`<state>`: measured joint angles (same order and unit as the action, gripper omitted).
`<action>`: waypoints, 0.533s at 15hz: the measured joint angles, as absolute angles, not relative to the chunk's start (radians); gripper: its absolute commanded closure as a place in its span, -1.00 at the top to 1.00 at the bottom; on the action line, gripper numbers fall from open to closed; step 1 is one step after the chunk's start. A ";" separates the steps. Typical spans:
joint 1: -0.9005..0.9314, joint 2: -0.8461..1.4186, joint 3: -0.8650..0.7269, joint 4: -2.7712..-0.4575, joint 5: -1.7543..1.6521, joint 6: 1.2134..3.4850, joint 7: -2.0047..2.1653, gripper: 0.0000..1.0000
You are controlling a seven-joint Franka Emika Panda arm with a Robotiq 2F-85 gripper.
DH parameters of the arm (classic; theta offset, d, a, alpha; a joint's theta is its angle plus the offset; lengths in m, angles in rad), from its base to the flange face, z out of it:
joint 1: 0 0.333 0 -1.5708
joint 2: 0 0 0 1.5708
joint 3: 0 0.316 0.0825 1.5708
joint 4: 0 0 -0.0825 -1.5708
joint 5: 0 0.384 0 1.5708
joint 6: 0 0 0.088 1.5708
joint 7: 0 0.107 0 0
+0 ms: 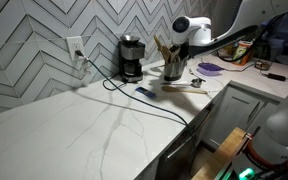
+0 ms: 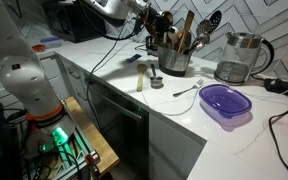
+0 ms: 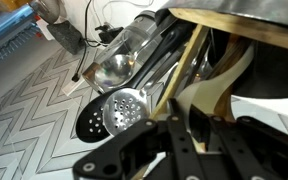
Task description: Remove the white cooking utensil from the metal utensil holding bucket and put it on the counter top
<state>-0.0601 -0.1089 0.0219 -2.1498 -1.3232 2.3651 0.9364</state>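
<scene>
Hand, grip unclear, hangs over bucket crowded with wooden spoons, slotted spoon.

place: is looking like a home kitchen | under the gripper: white stone counter is running along, metal utensil bucket is standing full of cooking tools | beside the gripper: coffee maker and glass kettle are sitting | behind it: herringbone tile wall with outlet is rising | below: cabinet fronts are hanging
</scene>
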 measured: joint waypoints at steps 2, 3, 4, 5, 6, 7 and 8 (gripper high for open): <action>-0.054 -0.128 0.023 -2.150 -1.323 2.341 0.936 -0.95; -0.051 -0.140 0.024 -2.150 -1.323 2.324 0.936 -0.95; -0.047 -0.153 0.025 -2.151 -1.322 2.307 0.936 -0.95; -0.043 -0.167 0.025 -2.151 -1.321 2.290 0.936 -0.95; -0.039 -0.182 0.025 -2.152 -1.319 2.273 0.936 -0.95; -0.037 -0.197 0.026 -2.152 -1.318 2.256 0.936 -0.95; -0.037 -0.214 0.027 -2.152 -1.318 2.238 0.936 -0.95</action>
<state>-0.0365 -0.2137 0.0266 -2.1523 -1.3179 2.2384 0.9358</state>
